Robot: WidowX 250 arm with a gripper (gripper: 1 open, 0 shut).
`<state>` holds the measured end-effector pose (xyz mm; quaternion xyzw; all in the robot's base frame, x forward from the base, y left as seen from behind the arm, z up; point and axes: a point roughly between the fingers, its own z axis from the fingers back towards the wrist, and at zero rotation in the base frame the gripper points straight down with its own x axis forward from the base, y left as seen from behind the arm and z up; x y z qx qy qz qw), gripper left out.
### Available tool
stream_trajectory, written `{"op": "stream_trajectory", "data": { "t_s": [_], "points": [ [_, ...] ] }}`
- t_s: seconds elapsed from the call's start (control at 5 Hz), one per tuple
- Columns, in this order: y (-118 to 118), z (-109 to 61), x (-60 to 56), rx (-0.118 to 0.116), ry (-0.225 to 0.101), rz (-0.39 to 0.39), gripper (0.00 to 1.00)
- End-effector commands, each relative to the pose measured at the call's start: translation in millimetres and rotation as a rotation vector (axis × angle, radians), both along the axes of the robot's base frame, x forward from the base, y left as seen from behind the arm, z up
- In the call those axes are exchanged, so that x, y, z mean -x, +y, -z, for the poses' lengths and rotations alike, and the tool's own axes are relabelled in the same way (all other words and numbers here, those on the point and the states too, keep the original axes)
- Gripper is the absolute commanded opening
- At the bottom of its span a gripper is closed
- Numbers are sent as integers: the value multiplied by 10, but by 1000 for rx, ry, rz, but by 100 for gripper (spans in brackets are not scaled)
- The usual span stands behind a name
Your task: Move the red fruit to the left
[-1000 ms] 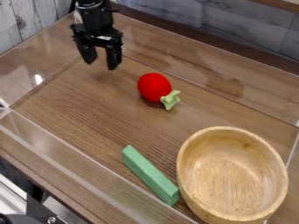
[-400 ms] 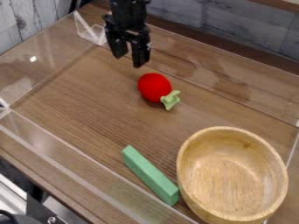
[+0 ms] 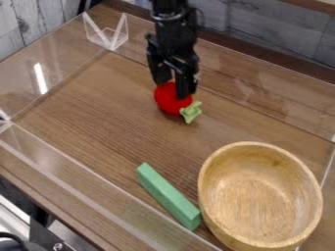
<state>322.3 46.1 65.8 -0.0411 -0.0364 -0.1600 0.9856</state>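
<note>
The red fruit (image 3: 167, 99) is a small red ball with a pale green leafy stub (image 3: 193, 113) on its right side. It lies on the wooden table near the middle. My black gripper (image 3: 173, 80) hangs right above the fruit, fingers pointing down and spread open, their tips at the fruit's top. It holds nothing. The gripper hides the fruit's upper part.
A flat green rectangular block (image 3: 167, 194) lies at the front. A wooden bowl (image 3: 260, 196) stands at the front right. Clear plastic walls (image 3: 39, 74) ring the table. A clear stand (image 3: 104, 32) sits at the back left.
The gripper has moved from the back left rightwards and forwards, and now stands over the red fruit. The fruit, block and bowl have not moved.
</note>
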Motion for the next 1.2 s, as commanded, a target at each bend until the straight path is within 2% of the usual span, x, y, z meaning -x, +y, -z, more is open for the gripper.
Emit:
{"op": "stream_trajectory", "data": {
  "t_s": [0.0,0.2,0.4,0.6,1.0],
  "points": [
    [56,-147,10,-29,-55,17,100],
    [157,-115,7,-50,-52,-3,100],
    [270,20,-112,-72,-54,-99,100],
    [325,156,-222,-88,-60,-162,100],
    [132,150,-414,-102,-61,-258,100]
  ]
}}
